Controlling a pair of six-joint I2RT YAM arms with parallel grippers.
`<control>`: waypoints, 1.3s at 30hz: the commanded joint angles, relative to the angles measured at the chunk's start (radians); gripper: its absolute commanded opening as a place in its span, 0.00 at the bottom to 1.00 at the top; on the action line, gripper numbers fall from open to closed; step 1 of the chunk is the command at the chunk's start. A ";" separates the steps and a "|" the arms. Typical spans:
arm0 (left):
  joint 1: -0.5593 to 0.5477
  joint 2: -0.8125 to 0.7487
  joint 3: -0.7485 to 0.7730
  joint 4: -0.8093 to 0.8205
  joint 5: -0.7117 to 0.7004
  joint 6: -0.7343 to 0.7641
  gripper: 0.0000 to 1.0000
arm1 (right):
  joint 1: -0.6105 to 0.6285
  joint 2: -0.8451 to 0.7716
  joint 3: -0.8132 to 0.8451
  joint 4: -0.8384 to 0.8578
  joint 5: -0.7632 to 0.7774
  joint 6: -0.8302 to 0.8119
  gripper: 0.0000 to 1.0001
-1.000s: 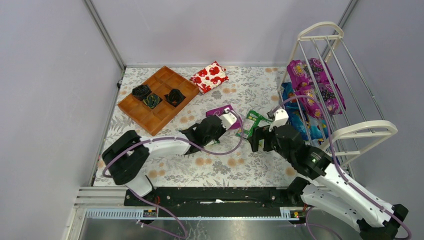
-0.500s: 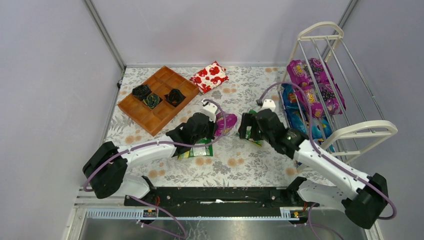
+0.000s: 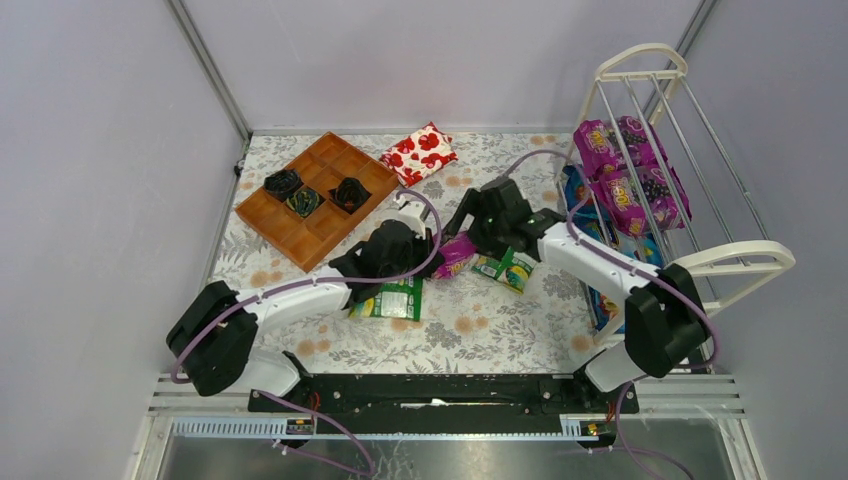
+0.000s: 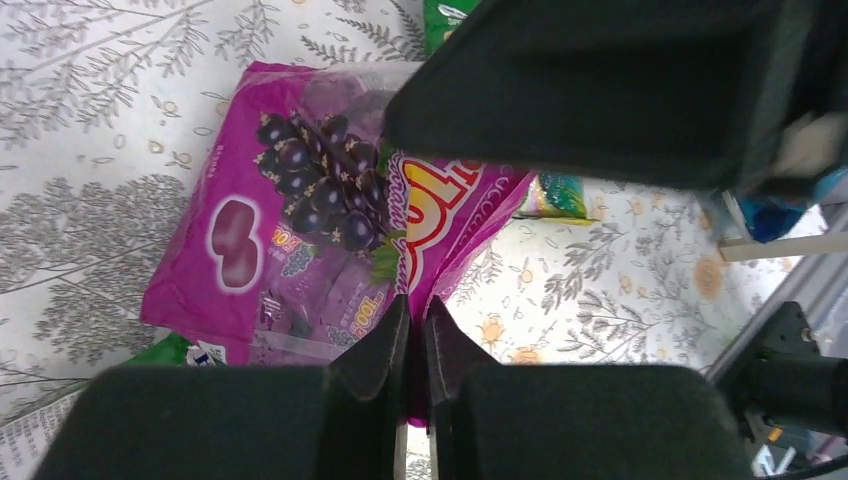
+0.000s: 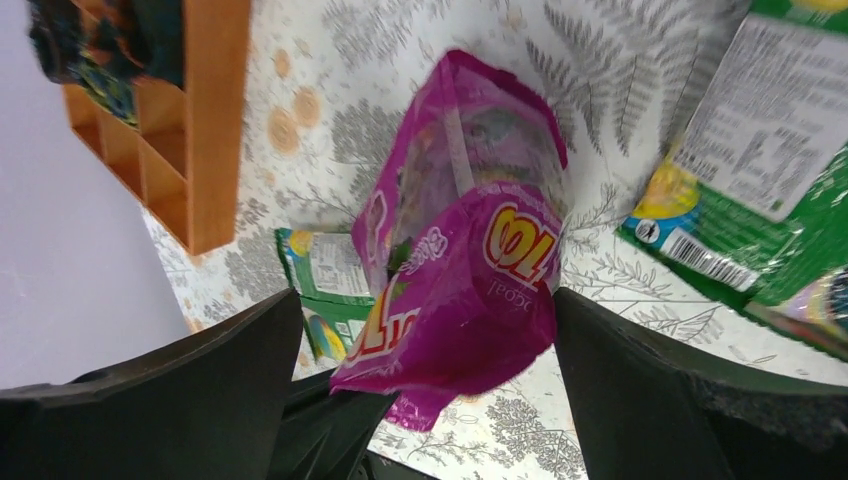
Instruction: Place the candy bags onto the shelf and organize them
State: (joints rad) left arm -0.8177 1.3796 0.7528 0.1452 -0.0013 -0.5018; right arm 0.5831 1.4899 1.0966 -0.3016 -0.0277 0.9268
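- Top view: the left gripper (image 3: 432,250) is pinched shut on a glossy magenta-purple grape pouch (image 3: 456,254) near the middle of the flowered table.
  - The right gripper (image 3: 470,232) is spread wide at the same pouch and has hold of nothing.
  - This looks like a handover, because the tall white wire-rod shelf (image 3: 735,258) stands at the right edge, on the right arm's side.
  - Two more purple pouches (image 3: 625,180) already lie on an upper tier of the shelf.
  - One green-and-white pouch (image 3: 390,298) lies flat under the left wrist, and a second green-and-white pouch (image 3: 507,268) lies under the right forearm.
  - The brown compartment tray (image 3: 315,195) sits well apart at the back left.
- Left wrist view: the left gripper (image 4: 415,325) has its fingertips closed together on the pouch's bottom edge.
  - The grape pouch (image 4: 300,230) appears raised from that pinched edge, which leaves its broad faces free for another grip.
  - The dark bulk of the right gripper fills the top of this view.
- Right wrist view: the right gripper (image 5: 425,300) has one finger on either side of the folded, crumpled grape pouch (image 5: 470,250), and neither finger is pressing it.
  - The jaws are aligned to close across the pouch's width.
  - The pouch is buckled, so a grip on it may slip.
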 commanded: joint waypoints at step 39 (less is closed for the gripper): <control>0.025 -0.328 0.058 -0.111 0.049 0.057 0.84 | 0.101 0.010 -0.381 0.643 0.037 0.135 0.56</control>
State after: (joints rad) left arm -0.7948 1.1992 0.7864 0.0750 0.1482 -0.5362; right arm 0.6743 1.5555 0.7185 0.2760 0.0067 1.0992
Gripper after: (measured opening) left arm 0.807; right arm 0.578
